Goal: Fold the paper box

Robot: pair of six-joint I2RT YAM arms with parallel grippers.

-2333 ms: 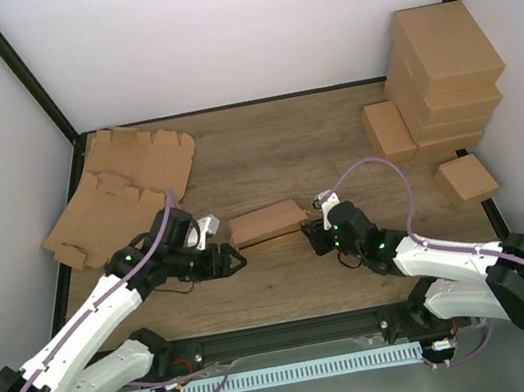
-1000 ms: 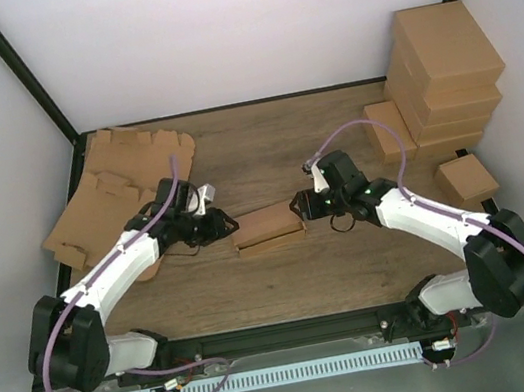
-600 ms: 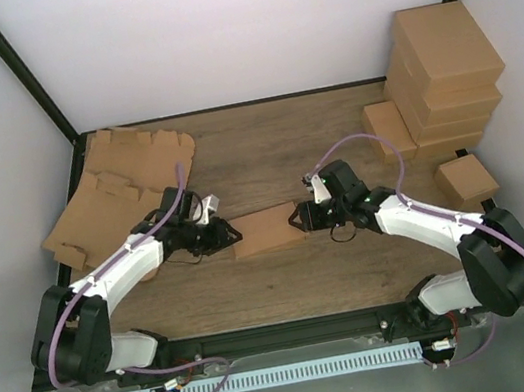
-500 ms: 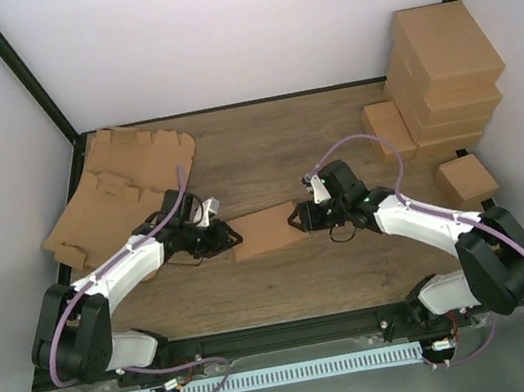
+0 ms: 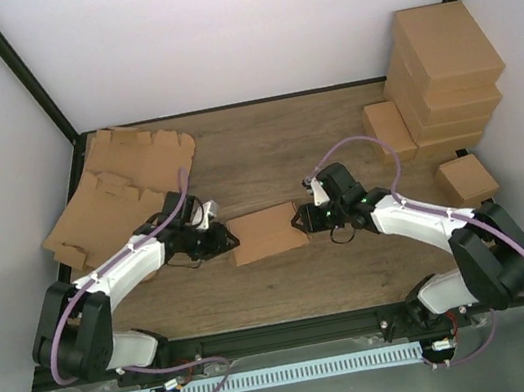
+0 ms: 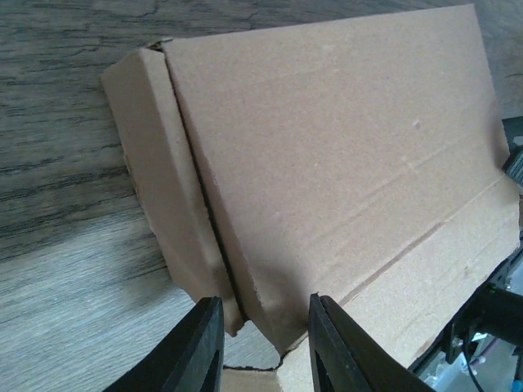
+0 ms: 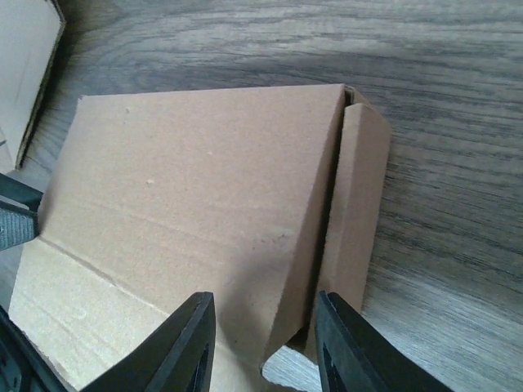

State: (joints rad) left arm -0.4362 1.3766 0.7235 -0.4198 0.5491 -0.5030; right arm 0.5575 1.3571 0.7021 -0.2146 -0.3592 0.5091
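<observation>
Checking in from the remote station. The paper box (image 5: 267, 233) is lying flat near the middle of the table (image 5: 273, 143), brown top panel facing up, and both arms have it between them, one at each short end.

The left tool (image 5: 226, 240) is on the box's left end. In the left wrist view its fingers (image 6: 204, 343) straddle the corner where the narrow side flap meets the top panel, and as far as I can see they're not pinching the cardboard there, but are partly open around it.

The right tool (image 5: 300, 220) is at the opposite end. From its wrist camera, the fingers (image 7: 189, 343) sit either side of the end flap with a sliver of table showing between them. I honestly can't tell whether it's actually clamped on or just hovering around the edge.

Flat cardboard sheets (image 5: 128, 184) are piled at the back left, and a stack of boxes (image 5: 445, 72) is at the back right, well apart from the action.
</observation>
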